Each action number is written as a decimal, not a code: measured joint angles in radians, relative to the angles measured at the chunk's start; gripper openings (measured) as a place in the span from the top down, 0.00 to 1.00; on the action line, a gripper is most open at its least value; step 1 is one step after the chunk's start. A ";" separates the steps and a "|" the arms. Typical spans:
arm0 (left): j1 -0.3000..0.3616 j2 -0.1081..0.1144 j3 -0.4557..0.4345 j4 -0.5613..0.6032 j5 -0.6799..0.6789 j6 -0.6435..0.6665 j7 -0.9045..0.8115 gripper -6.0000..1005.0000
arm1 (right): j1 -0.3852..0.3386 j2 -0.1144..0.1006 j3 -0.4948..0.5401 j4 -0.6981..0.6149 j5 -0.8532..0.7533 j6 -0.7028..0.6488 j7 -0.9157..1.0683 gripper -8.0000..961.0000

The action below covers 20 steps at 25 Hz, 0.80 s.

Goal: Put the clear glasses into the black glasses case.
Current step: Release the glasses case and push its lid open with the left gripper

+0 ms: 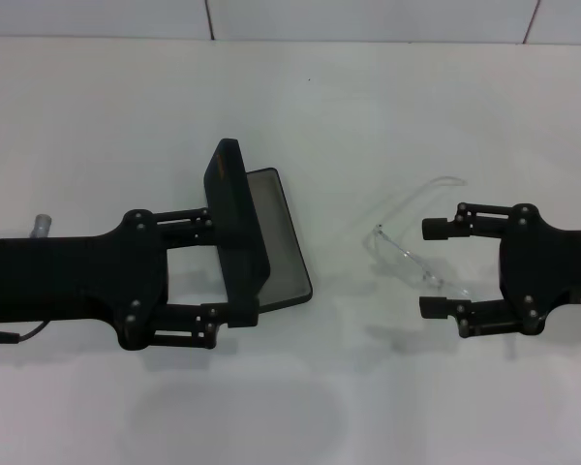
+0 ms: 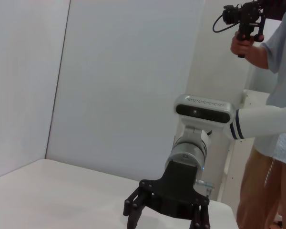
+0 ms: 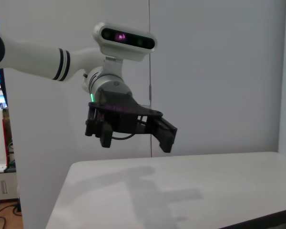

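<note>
We find the clear glasses point(image 1: 413, 254), a colourless transparent plastic pair with a wraparound lens and thin clear temple arms, lying on the white table point(image 1: 416, 107) right of centre in the head view. Their lens front runs from about 10 o'clock to 4 o'clock, and one temple arm curves away toward 1 o'clock. The lens sits just beside the fingertips of the right gripper point(image 1: 434, 268), at roughly 9 o'clock from it, with its near end reaching between the two fingers. We note those jaws stand wide apart and hold nothing. The right arm is plainly the nearer one. We judge that the coming grasp depends on the jaws straddling the lens across its short side, since the long axis lies slanted to the line joining the fingertips.

At 9 o'clock from the glasses, well apart, lies the black glasses case point(image 1: 261, 242), a rectangular hard case with rounded corners. It is open: the grey-lined half lies flat and the black half stands up on edge. The left gripper point(image 1: 228, 265) has its fingers spread wide well above the upright half; they do not press it.

The glasses' transparency makes their outline faint, and the second temple arm is hard to trace. Neither wrist view shows the glasses or the case; each shows only the opposite arm, and the left wrist view also a person with a camera point(image 2: 243, 16).
</note>
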<state>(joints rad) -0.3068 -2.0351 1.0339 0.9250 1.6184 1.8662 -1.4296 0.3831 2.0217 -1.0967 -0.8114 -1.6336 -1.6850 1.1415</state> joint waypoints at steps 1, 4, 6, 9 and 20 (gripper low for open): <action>0.000 -0.001 0.000 0.000 0.000 0.000 0.000 0.21 | 0.000 0.000 -0.002 0.002 0.000 0.000 -0.004 0.18; 0.000 -0.003 0.000 0.000 0.000 -0.001 0.000 0.21 | -0.001 0.000 -0.003 0.009 0.001 -0.003 -0.011 0.18; 0.000 -0.003 0.000 0.000 0.000 -0.001 0.000 0.21 | -0.002 0.000 -0.002 0.009 0.001 -0.005 -0.011 0.18; 0.000 -0.004 0.000 0.000 0.000 -0.001 0.000 0.21 | -0.003 0.000 0.001 0.010 0.002 -0.006 -0.011 0.18; -0.015 -0.017 -0.034 0.005 -0.015 -0.003 -0.054 0.21 | -0.005 0.000 0.018 0.071 0.058 0.001 -0.012 0.18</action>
<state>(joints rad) -0.3222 -2.0524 0.9997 0.9301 1.6039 1.8628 -1.4833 0.3784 2.0220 -1.0787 -0.7400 -1.5756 -1.6838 1.1299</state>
